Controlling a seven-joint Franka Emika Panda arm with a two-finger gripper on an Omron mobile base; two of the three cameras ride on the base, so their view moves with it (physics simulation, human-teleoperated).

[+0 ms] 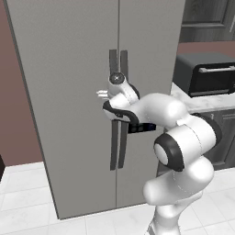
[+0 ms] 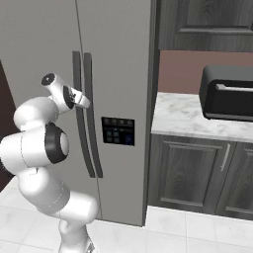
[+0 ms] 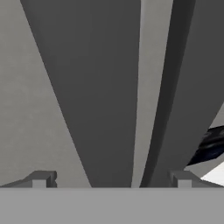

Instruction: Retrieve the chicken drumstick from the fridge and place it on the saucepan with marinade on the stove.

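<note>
While both grey doors of the fridge (image 2: 113, 74) are shut, its dark handles (image 3: 109, 87) are straddled by the wide-open gripper (image 3: 111, 179), beside a black oven (image 2: 227, 94)

No legible text, label, brand, number or sign appears on any surface. The fridge (image 2: 118, 74) carries a dark control panel (image 2: 118, 131) on its right door, beside the handles; the panel shows small bluish squares, too small to read as characters or symbols. The black countertop oven (image 2: 228, 94) on the marble counter (image 2: 180, 116) bears no readable marking.
</note>
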